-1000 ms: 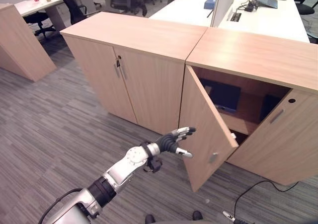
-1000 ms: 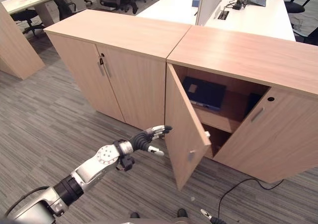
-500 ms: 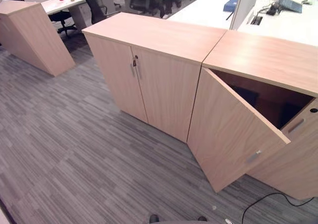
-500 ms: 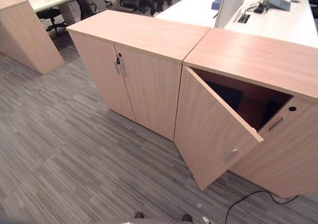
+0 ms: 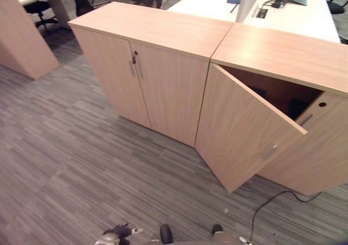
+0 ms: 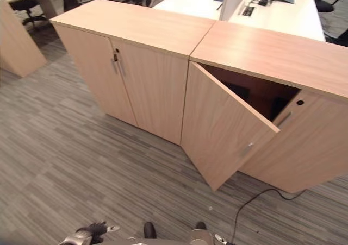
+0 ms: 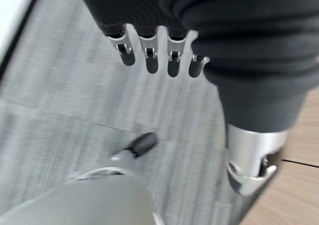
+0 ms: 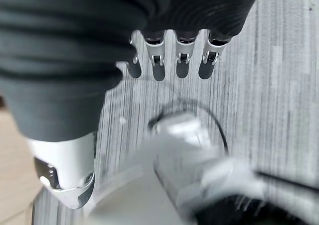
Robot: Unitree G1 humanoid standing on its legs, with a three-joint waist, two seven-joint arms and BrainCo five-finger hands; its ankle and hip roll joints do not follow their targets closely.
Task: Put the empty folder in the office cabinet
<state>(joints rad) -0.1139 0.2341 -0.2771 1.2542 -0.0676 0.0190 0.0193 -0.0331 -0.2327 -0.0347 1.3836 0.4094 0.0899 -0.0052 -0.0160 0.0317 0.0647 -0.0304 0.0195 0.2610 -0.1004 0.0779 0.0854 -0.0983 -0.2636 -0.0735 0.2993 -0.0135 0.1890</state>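
Folder can't be made out in the dark gap of the office cabinet (image 5: pixel 283 55) at far right, whose door (image 5: pixel 244 131) stands partly ajar. My left hand (image 7: pixel 149 50) hangs low near the carpet (image 5: pixel 65 147), well apart from cabinet, fingers straight, empty. Right hand (image 8: pixel 174 55) likewise, fingers straight, nothing held.
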